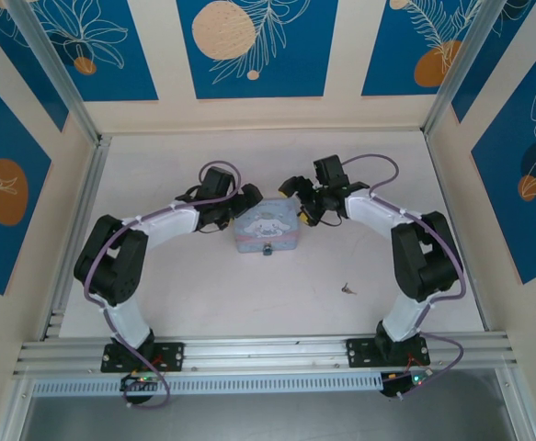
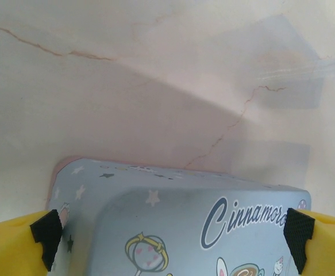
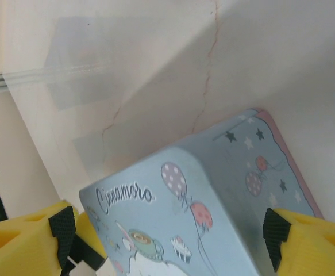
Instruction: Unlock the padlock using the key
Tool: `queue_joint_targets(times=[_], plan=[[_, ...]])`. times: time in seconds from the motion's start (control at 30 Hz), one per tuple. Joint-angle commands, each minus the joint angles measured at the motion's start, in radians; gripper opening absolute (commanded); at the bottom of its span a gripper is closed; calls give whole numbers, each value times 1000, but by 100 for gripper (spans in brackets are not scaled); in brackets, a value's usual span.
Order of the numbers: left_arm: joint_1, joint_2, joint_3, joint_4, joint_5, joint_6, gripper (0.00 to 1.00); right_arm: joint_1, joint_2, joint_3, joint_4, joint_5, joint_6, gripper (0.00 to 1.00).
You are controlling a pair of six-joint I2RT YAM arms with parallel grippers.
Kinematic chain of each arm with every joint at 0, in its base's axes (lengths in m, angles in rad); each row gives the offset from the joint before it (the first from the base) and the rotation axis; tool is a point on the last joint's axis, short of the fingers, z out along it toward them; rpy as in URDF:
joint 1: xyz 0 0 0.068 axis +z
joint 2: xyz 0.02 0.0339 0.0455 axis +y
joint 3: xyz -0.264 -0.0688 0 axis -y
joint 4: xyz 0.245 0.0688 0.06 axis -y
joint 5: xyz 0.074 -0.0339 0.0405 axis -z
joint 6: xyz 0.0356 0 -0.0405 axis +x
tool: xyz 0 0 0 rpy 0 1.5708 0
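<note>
The pale blue cartoon-printed box (image 1: 266, 228) sits mid-table. The tiny dark padlock (image 1: 268, 250) hangs at the middle of its near side. The small key (image 1: 347, 288) lies by itself on the table, to the right of the box and nearer the front. My left gripper (image 1: 238, 217) is over the box's left end, and its jaws stand wide apart in the left wrist view (image 2: 173, 230), straddling the lid. My right gripper (image 1: 302, 208) is over the back right corner, open too (image 3: 170, 233), with the box (image 3: 213, 195) between its black pads (image 3: 62, 230).
Both arms bend inward from their bases at the near edge, with purple cables (image 1: 97, 276) looped along them. Low walls enclose the white table (image 1: 203, 303). An aluminium rail (image 1: 268, 349) runs along the front. Bare table surrounds the key.
</note>
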Motion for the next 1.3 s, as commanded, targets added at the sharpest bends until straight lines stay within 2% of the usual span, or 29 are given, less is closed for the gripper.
queue_joint_targets(times=[0.0,0.2,0.33,0.5,0.63,0.83,1.03,1.27], plan=[[42,-54,-31,40,54,52,100,-24,-130,-33,-67,32,-63,88],[103,-151,-53,-58,53,119,100,-54,-293,-118,-335,125,-165,87],[106,-218,-79,-123,67,130,100,-84,-378,-238,-408,137,-175,85],[94,-318,-169,-114,134,74,100,-100,-447,-360,-471,181,-175,80],[58,-384,-231,-103,139,44,100,-107,-466,-429,-485,208,-157,78],[-7,-451,-282,-103,124,9,100,-101,-458,-499,-453,180,-128,75],[-28,-503,-334,-99,114,-19,100,-36,-436,-503,-473,171,-105,73],[-33,-545,-362,-102,104,-30,100,131,-464,-494,-455,157,8,70]])
